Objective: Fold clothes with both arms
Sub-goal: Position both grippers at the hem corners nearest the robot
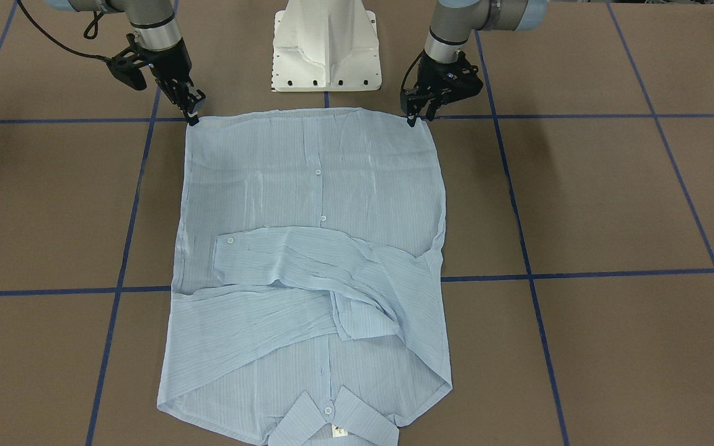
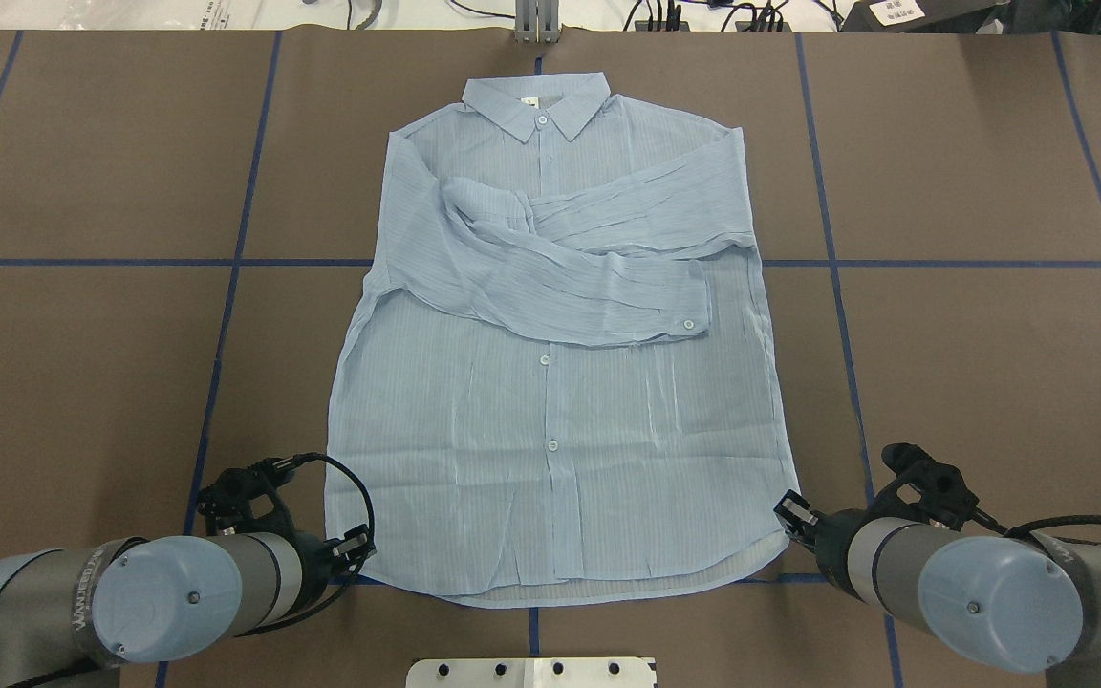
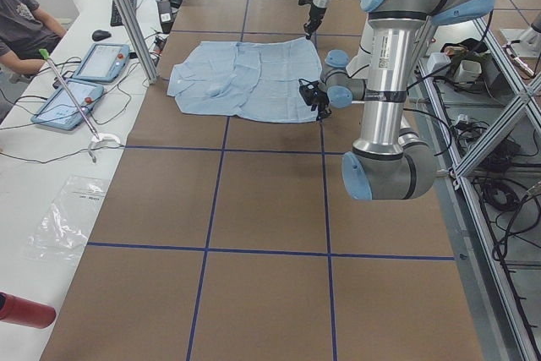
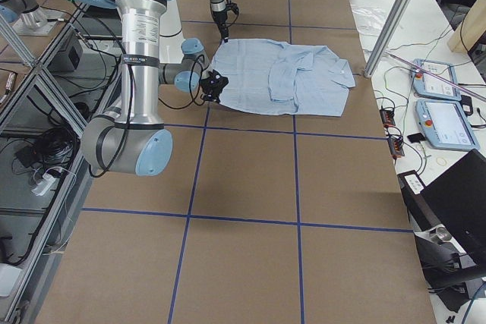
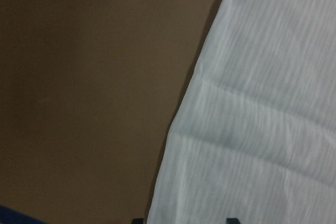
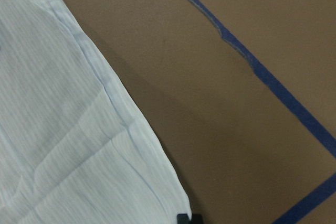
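Note:
The pale blue striped shirt [image 1: 313, 186] [image 2: 560, 430] lies flat and face up on the brown table. Its collar [image 2: 539, 103] points away from the robot and both sleeves are folded across the chest. My left gripper [image 1: 418, 118] [image 2: 357, 545] [image 5: 184, 220] is at the hem corner on the robot's left. It is open, with its tips apart over the fabric edge. My right gripper [image 1: 194, 116] [image 2: 789, 506] [image 6: 189, 217] is at the other hem corner. Its fingertips are together, shut on the very tip of the cloth [image 6: 52, 129].
The white pedestal base [image 1: 326, 49] stands just behind the hem. Blue tape lines [image 2: 226, 263] grid the brown table. Beyond the collar side runs a white bench with two tablets [image 3: 84, 82], cables, and a seated person [image 3: 21, 23]. A red bottle [image 3: 21, 310] lies there too.

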